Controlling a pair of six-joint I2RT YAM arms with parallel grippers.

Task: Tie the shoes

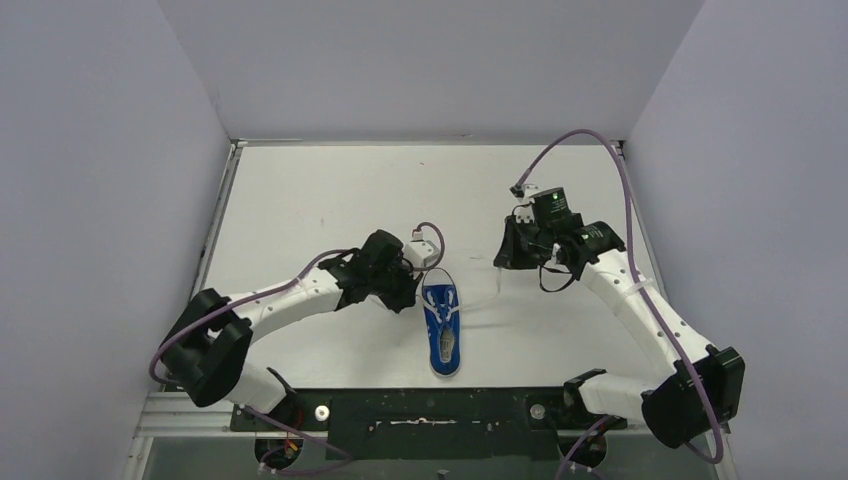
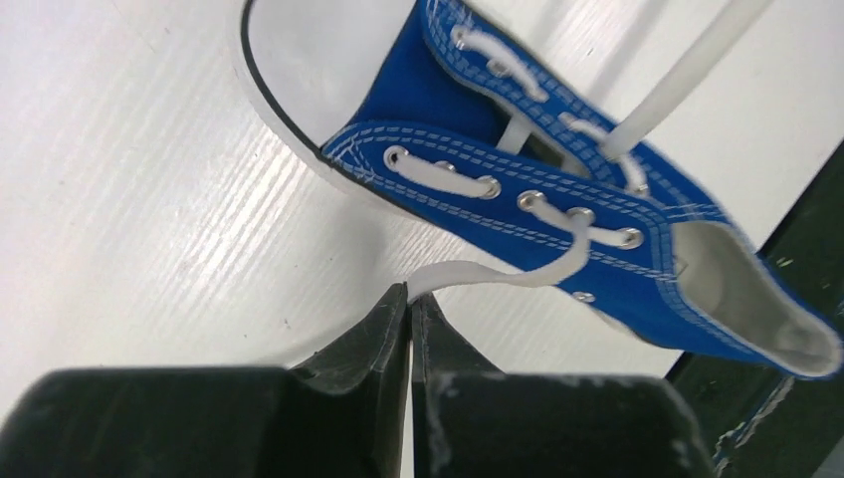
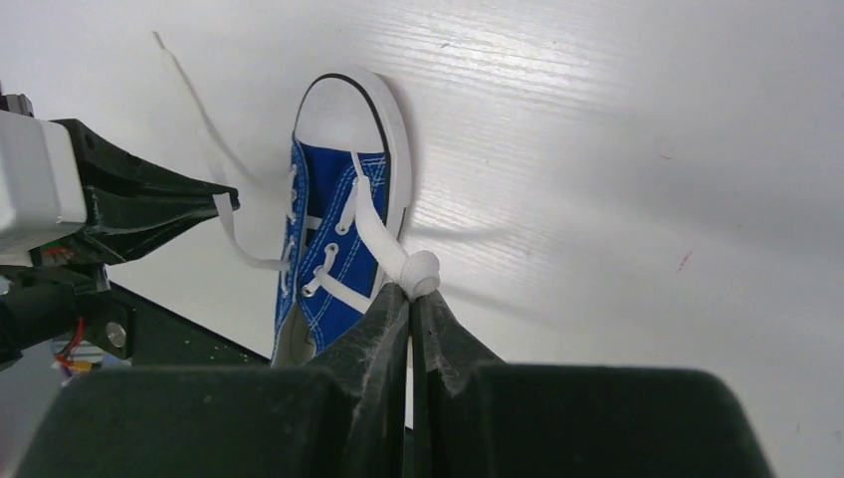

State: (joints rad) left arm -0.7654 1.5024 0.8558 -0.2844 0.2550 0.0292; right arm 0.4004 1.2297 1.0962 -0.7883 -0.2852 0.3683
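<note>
Item: shoe [image 1: 442, 325], blue canvas, white sole rim, grey insole; one only.
Place: on the table [image 1: 330, 200], near its front edge, between the two arms, toe pointing away from the bases.
Laces: threaded through the eyelets, not yet knotted; both free ends are drawn outward, one to each side.
Left gripper [image 2: 409, 299]: just beside the shoe's left flank, jaws clenched partway along the left lace [image 2: 498, 277], which curves slack from an upper eyelet.
Right gripper [image 3: 410, 296]: well apart from the shoe, jaws clenched on the bunched end of the right lace [image 3: 378, 239], which hangs slack.
Handling (judged): light, soft-sided, and likely to slide or tip on the smooth top if one lace is pulled harder. The laces are flat, limp and slippery.
Hold (judged): pinch the laces near their ends and keep the tension even.
</note>
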